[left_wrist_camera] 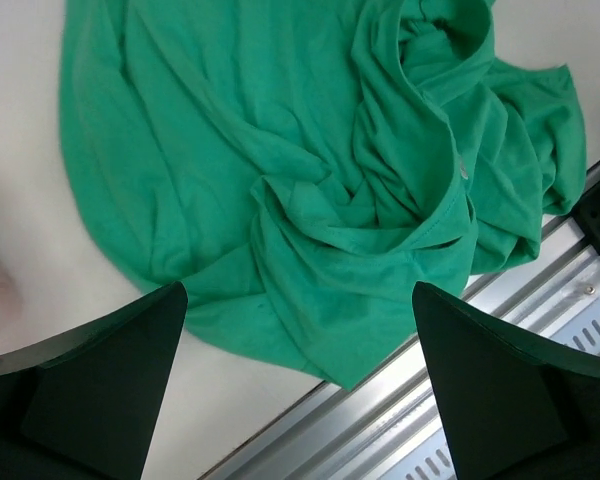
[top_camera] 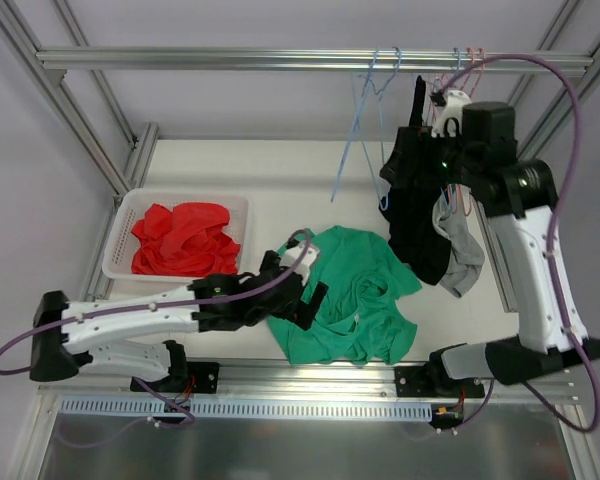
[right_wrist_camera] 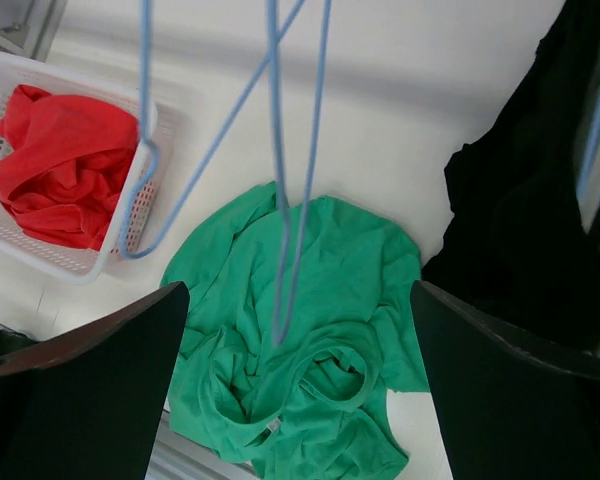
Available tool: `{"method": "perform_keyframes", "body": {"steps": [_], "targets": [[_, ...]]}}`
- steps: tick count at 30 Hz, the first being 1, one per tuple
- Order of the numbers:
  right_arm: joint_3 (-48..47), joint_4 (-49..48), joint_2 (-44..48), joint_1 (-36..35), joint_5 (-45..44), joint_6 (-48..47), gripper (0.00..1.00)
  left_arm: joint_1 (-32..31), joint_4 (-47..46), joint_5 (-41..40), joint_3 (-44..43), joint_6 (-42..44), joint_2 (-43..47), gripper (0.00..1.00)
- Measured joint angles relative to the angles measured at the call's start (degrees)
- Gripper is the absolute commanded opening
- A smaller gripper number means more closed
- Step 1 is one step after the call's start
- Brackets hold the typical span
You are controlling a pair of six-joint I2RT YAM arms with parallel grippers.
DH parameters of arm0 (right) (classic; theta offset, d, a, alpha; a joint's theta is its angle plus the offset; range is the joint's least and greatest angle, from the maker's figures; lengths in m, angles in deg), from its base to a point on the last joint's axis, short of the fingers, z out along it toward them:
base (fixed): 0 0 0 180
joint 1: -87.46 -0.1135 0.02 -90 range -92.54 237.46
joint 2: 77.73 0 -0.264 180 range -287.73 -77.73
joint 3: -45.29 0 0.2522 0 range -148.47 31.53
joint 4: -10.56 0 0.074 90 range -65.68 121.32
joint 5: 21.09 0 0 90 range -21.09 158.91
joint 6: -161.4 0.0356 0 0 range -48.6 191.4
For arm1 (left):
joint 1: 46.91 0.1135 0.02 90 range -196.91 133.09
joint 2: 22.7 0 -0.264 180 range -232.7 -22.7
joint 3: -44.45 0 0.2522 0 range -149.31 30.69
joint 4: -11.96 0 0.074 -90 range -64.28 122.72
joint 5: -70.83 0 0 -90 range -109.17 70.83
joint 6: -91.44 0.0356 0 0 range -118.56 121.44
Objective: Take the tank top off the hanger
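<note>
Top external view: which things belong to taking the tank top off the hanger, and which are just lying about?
Job in hand: green tank top, already off the hanger; overhead metal rail that carries the hangers.

Lying about: hanging black garment; empty blue wire hangers; hanging grey garment; red clothes in a white plastic basket.
</note>
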Motion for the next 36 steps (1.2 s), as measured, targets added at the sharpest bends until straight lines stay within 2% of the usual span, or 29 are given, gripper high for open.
{"method": "perform_keyframes", "body": {"steps": [10, 14, 18, 19, 22, 23, 24, 27, 30, 33, 36], "targets": [[19.5, -1.7, 37.8, 1.5, -1.8, -1.3, 1.0, 0.0, -7.1, 10.2, -11.7, 0.2, -31.1, 0.99], [24.0, -1.8, 45.0, 1.5, 2.4, -2.2, 0.99, 0.0, -8.6, 12.1, -17.4, 0.5, -41.8, 0.99], [28.7, -1.6, 46.9, 1.5, 7.1, -2.7, 1.0, 0.0, -9.1, 12.7, -21.1, 0.5, -50.6, 0.99], [29.4, -1.6, 47.0, 1.5, 7.9, -2.8, 1.0, 0.0, -8.8, 12.3, -22.0, 0.1, -51.2, 0.95], [30.7, -1.5, 48.1, 1.5, 10.9, -3.0, 1.0, -0.1, -10.3, 10.2, -22.1, -2.0, -51.8, 0.25], [31.0, -1.6, 48.8, 1.5, 11.6, -3.0, 1.0, -0.1, -10.7, 9.5, -22.0, -2.6, -51.9, 0.09], [31.4, -1.9, 49.9, 1.5, 12.6, -3.0, 1.0, -0.1, -11.3, 8.6, -21.6, -3.2, -51.9, 0.0], [32.1, -2.6, 53.1, 1.5, 14.5, -3.0, 0.99, -0.1, -13.1, 5.6, -18.3, -4.5, -49.5, 0.0], [32.1, -3.5, 55.4, 1.5, 15.3, -3.0, 1.0, -0.1, -9.6, 0.8, -13.4, -5.4, -43.3, 0.0], [32.2, -4.0, 55.8, 1.5, 15.2, -3.0, 0.99, 0.2, -3.7, -6.3, -11.9, -5.1, -32.7, 0.0], [33.2, -4.4, 55.8, 1.5, 15.2, -3.0, 1.0, 1.5, -0.3, -11.8, -14.5, -3.0, -19.6, 0.0]]}}
